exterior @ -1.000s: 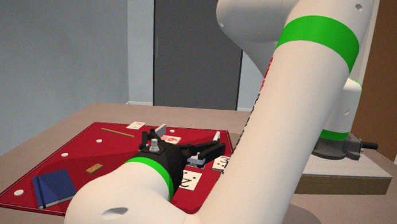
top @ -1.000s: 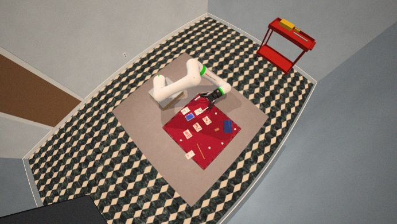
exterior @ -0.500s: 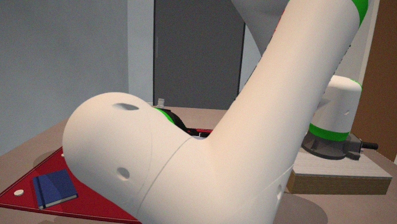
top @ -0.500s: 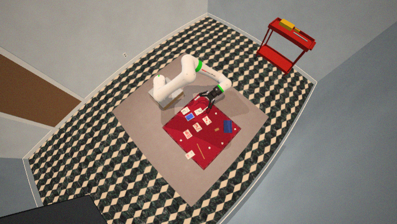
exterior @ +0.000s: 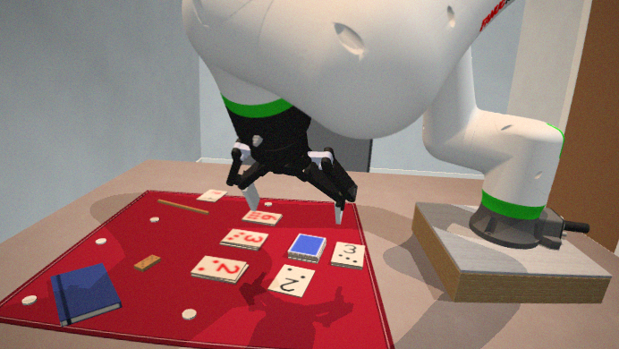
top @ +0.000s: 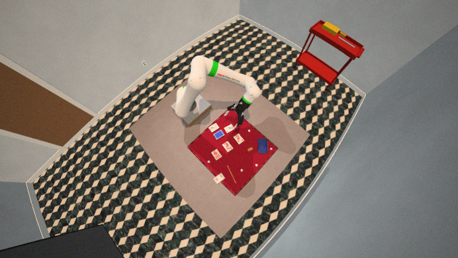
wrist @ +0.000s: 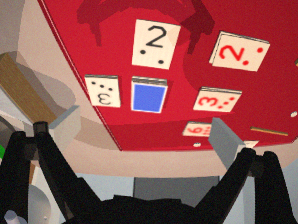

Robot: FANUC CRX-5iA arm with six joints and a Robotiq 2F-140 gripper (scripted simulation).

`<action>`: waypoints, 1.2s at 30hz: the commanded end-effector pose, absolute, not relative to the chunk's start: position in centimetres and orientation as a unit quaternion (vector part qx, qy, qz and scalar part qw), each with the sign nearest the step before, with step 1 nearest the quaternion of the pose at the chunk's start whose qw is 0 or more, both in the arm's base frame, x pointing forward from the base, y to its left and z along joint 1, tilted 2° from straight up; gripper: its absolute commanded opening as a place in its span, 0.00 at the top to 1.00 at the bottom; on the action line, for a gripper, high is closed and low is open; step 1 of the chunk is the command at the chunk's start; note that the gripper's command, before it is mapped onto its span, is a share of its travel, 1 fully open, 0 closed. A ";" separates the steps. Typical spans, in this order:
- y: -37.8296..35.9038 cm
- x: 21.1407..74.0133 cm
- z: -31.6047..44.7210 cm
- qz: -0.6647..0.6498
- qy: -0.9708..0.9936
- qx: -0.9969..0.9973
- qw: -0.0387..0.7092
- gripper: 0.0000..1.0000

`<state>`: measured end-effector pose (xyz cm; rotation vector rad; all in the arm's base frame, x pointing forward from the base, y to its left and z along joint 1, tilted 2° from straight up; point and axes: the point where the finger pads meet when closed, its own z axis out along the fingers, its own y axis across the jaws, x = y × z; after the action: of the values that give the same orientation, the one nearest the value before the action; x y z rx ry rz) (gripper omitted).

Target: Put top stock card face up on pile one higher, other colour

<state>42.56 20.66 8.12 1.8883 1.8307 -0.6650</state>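
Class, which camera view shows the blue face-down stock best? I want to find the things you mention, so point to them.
The wrist view: the blue stock (top: 218,134) (exterior: 307,246) (wrist: 148,97) appears large, seen from above. The exterior view shows its stacked edges at a slant; the top view, only a small blue rectangle.

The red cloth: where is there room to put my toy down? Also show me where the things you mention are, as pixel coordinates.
There's bare cloth between the blue book (top: 263,145) (exterior: 85,293) and the stick (top: 231,174) (exterior: 182,207), around the little white discs. Another bare patch lies between the stick and the red 3 (top: 227,146) (exterior: 244,239) (wrist: 217,100). It's crowded around the blue-backed stock (top: 218,134) (exterior: 307,246) (wrist: 148,97), with cards close by.
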 end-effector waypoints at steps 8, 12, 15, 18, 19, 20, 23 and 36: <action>20.7 42.5 8.1 -0.121 0.686 0.711 0.099 0.00; 20.7 42.5 8.1 -0.070 0.691 0.718 0.048 0.00; 20.7 42.5 8.1 -0.039 0.693 0.720 0.019 0.00; 20.7 42.5 8.1 -0.025 0.693 0.721 0.005 0.00; 20.7 42.5 8.1 -0.025 0.693 0.721 0.005 0.00; 20.7 42.5 8.1 -0.019 0.693 0.721 0.000 0.00; 20.7 42.5 8.2 -0.007 0.693 0.721 -0.011 0.00; 20.7 42.6 8.1 -0.001 0.685 0.728 -0.016 0.00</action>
<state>42.55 20.69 8.13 2.3061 2.1801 -0.0042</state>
